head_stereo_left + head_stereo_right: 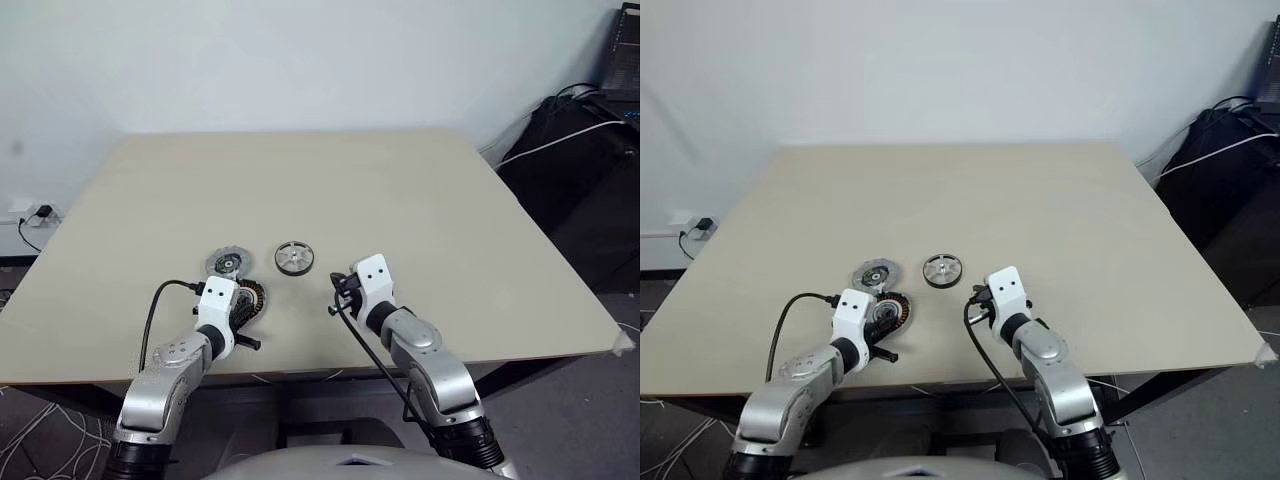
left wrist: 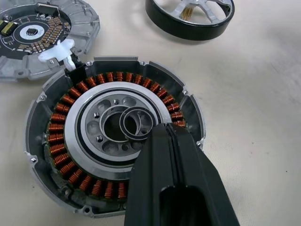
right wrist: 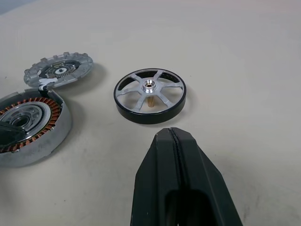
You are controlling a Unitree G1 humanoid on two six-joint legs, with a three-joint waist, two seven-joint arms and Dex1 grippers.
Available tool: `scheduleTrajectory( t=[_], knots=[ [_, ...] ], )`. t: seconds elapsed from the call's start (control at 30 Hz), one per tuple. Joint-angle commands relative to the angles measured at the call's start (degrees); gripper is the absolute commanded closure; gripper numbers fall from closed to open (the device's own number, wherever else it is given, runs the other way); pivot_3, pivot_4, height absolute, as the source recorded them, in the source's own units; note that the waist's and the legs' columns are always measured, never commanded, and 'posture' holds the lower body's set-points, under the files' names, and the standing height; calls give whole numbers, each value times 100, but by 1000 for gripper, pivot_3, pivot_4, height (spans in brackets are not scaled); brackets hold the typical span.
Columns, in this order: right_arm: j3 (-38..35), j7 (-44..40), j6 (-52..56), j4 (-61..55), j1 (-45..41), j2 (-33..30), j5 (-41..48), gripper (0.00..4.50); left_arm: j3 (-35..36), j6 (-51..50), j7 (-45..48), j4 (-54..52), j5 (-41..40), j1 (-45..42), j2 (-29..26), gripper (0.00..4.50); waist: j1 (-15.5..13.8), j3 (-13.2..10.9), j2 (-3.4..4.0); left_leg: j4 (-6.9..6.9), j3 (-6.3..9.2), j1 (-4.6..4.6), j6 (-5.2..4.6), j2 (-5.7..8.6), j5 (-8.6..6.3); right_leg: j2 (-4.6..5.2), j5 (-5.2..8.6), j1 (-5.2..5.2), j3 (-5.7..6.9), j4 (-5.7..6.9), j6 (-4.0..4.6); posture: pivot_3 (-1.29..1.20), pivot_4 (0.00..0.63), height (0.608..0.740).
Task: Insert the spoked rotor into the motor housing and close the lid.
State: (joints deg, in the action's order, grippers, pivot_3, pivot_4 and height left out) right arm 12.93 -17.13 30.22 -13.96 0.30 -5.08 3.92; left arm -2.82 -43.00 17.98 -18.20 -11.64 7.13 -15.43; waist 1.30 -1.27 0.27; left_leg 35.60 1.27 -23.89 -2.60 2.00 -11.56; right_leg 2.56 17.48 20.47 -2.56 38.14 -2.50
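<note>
Head cam, L/R eyes:
- Beige rectangular table (image 1: 420, 200), pale wall behind, black cables and dark gear at far R on floor.
- Motor housing (image 1: 890, 312): round disc, copper-brown windings ringing a silvery centre, dark rim; flat on table near front edge, partly under L wrist.
- Lid (image 1: 228, 263): flat light-grey metal disc w/ notched rim, dark centre face up; just beyond housing, touching or nearly so.
- Spoked rotor (image 1: 294, 258): small silver wheel, thick dark-sided rim, open spokes, central hub; flat on table R of lid, apart from it, between the two arms.
- Left gripper (image 2: 165, 136): over housing. Right gripper (image 3: 172, 134): nearer front edge than rotor, to its R.

L wrist cam:
- Black fingers pressed together; tips hang over housing's silvery centre.
- Thin metal ring (image 2: 137, 124) off-centre over housing's bore, just by fingertips; contact can't be told.
- Small white plastic connector (image 2: 59, 51) w/ short lead joins lid to housing rim.
- Rotor at frame edge, clear of housing.

R wrist cam:
- Black fingers closed tight, empty, above bare table short of rotor.
- Rotor hub up, brass-coloured shaft visible below hub through spokes.
- Housing and lid beyond, side by side; L fingertip over housing centre.
</note>
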Motion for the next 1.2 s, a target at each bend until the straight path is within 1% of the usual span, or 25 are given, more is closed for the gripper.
scheduleTrajectory(
  t=[0.03, 0.53, 0.63, 0.83, 0.9, 1.07, 1.2],
  knots=[
    [-79, 37, -122, -135, -120, 27, 71, 4500, 75, 79, -79, -170, 17, -141, -9, 4475, 0, 0, 0, 0, 0, 0, 0, 0, 0, 0, 0, 0, 0, 0, 0, 0, 0, 740],
    [-72, 33, -125, -96, -144, 21, 81, 4500, 178, 232, -174, -330, -89, -32, 125, 4475, 0, 0, 0, 0, 0, -1, 0, 0, 0, 1, 0, 0, -1, 0, 0, 0, 0, 740],
    [-63, 33, -126, -93, -148, 17, 82, 4500, 168, 536, -59, -395, -159, 2, 190, 4475, -5, 0, 0, 0, 0, -1, 0, 0, 0, 2, 0, 1, -1, 0, 1, 0, 0, 740],
    [-51, 17, -119, -97, -142, -11, 88, 4500, 266, 1509, -12, -467, -290, 52, 511, 4475, -15, 0, 0, 0, -2, -2, 0, 0, 0, 4, 1, 0, -1, -2, 1, 0, 0, 740],
    [-49, 8, -115, -93, -149, -22, 88, 4500, 340, 1606, -261, -411, -193, 44, 610, 4475, -19, 1, 0, 0, -2, -1, 0, 0, 0, 4, 1, 0, -1, -2, 1, 0, 0, 740],
    [-39, 4, -113, -74, -172, -33, 91, 4500, 391, 1448, -832, -109, 184, 10, 652, 4475, -20, 1, -1, 0, -1, -1, 0, 0, 0, 0, 0, 0, -1, -1, 0, 0, 0, 740],
    [-34, 13, -116, -74, -172, -31, 97, 4500, 332, 1239, -989, -14, 293, 39, 653, 4475, -36, 0, -6, 2, -1, 0, 0, 1, 0, -2, -2, -1, 0, -1, -3, 0, 0, 740]
  ],
)
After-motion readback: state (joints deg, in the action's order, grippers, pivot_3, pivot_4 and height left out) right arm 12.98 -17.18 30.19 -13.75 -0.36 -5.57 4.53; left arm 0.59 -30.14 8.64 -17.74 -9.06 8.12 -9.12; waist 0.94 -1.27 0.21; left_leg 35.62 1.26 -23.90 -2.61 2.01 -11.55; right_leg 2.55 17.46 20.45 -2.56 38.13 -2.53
